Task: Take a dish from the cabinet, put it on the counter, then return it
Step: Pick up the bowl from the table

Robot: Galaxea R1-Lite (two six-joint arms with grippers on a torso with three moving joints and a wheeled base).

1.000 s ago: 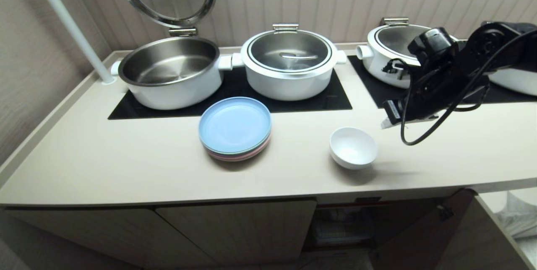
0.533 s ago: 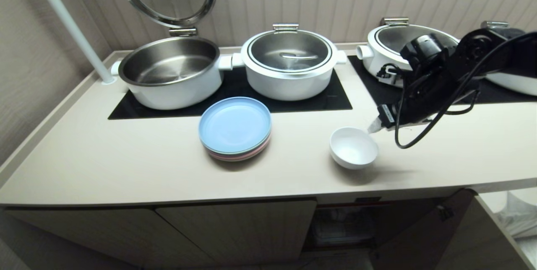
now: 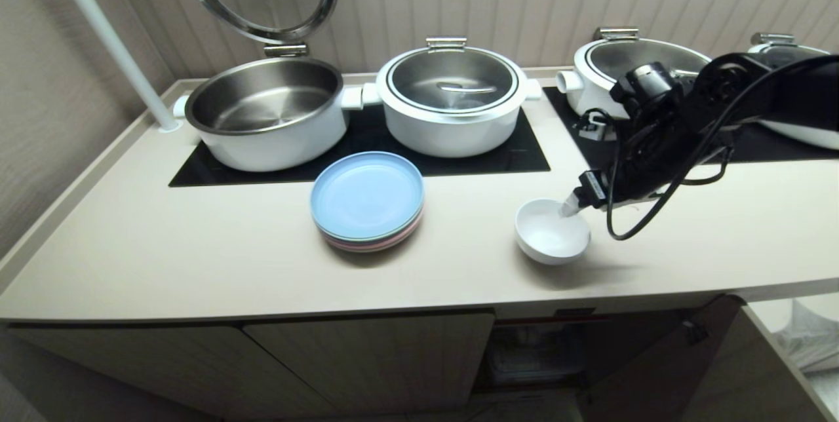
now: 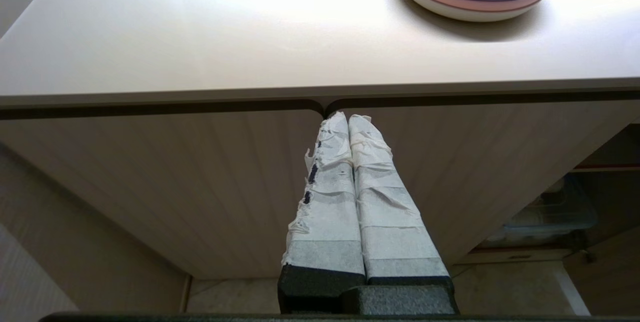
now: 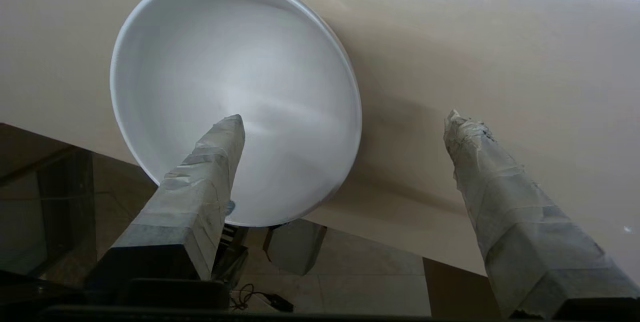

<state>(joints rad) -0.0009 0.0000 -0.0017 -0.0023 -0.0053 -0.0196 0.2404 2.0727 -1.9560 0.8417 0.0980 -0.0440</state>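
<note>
Right hand (image 5: 345, 122) spread wide, one finger (image 5: 215, 152) over bowl interior, other outside far-right rim. Dish (image 3: 552, 230) upright on bench (image 3: 196, 251), right of plates (image 3: 367, 199). Lower until straddling wall, pinch rim squarely. Left hand (image 4: 347, 122) closed, parked by cabinet (image 4: 200, 172).

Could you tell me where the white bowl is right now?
The white bowl stands on the counter, right of the plate stack, under the open right gripper.
</note>
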